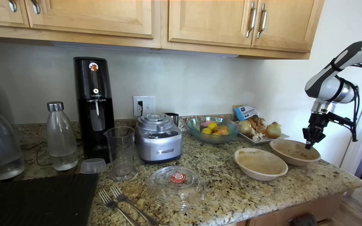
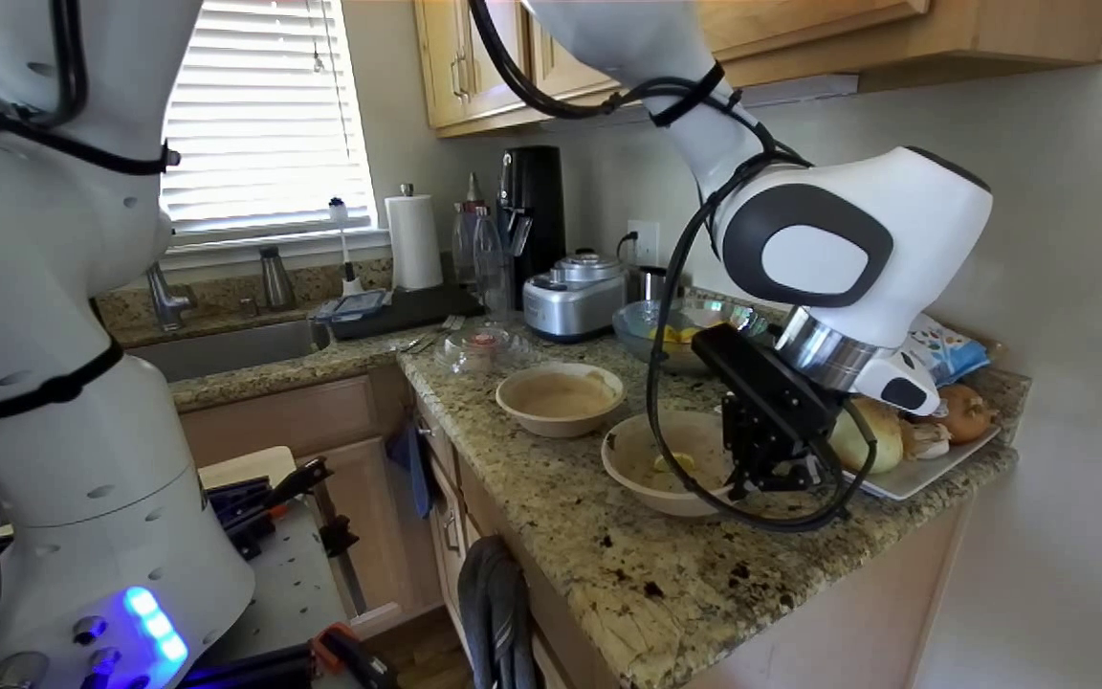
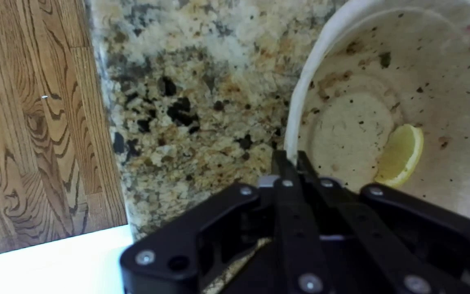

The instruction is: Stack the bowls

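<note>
Two beige bowls stand side by side on the granite counter in both exterior views. The first bowl [image 1: 259, 164] [image 2: 556, 402] has some light residue inside. The second bowl [image 1: 291, 152] [image 2: 632, 457], nearer the counter's end, holds a lemon wedge [image 3: 400, 155] and dark specks. In the wrist view this second bowl [image 3: 349, 126] fills the right side. My gripper [image 1: 308, 145] [image 2: 738, 483] [image 3: 292, 160] points down at its rim. The two fingertips are closed around the rim, one inside and one outside. The bowl looks level and appears to rest on the counter.
A white plate [image 1: 283, 137] with onions and garlic stands close behind the second bowl. A glass fruit bowl [image 1: 196, 133], a food processor [image 1: 159, 144] and a clear plastic lid [image 1: 181, 191] are farther along. The counter edge [image 3: 110, 134] drops to a wood floor.
</note>
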{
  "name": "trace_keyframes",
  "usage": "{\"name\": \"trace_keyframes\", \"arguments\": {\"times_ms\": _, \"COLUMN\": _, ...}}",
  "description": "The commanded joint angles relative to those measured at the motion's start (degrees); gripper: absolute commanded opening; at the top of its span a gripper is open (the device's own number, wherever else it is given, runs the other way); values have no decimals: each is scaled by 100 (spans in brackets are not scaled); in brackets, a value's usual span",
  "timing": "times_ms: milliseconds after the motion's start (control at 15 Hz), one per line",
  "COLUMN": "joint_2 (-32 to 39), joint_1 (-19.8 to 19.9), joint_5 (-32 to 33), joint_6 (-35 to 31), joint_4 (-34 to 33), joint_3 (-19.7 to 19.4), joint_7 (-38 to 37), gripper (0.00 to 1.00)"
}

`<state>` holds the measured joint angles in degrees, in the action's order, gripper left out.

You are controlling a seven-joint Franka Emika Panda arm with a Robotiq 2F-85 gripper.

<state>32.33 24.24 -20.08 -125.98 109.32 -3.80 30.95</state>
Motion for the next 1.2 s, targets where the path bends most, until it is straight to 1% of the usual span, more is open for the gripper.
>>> {"name": "trace_keyframes", "arguments": {"times_ms": 0, "joint_2": -126, "joint_1": 244, "joint_5": -195, "joint_6": 304, "joint_4": -9, "joint_3": 98, "joint_7": 278, "gripper": 5}}
{"name": "trace_keyframes", "arguments": {"times_ms": 467, "joint_2": -220, "joint_1": 317, "joint_5": -367, "joint_6": 708, "joint_4": -114, "joint_3": 93, "joint_7": 717, "gripper": 3}}
{"name": "trace_keyframes", "arguments": {"times_ms": 733, "joint_2": -342, "joint_1": 364, "joint_5": -510, "joint_6": 1375, "joint_4": -277, "joint_3": 113, "joint_7": 1227, "gripper": 4}}
{"name": "trace_keyframes", "arguments": {"times_ms": 1000, "joint_2": -541, "joint_1": 385, "joint_5": -728, "joint_6": 1942, "joint_4": -422, "joint_3": 32, "joint_7": 1653, "gripper": 4}}
{"name": "trace_keyframes", "arguments": {"times_ms": 1133, "joint_2": -632, "joint_1": 391, "joint_5": -821, "joint_6": 2343, "joint_4": -516, "joint_3": -11, "joint_7": 1822, "gripper": 4}}
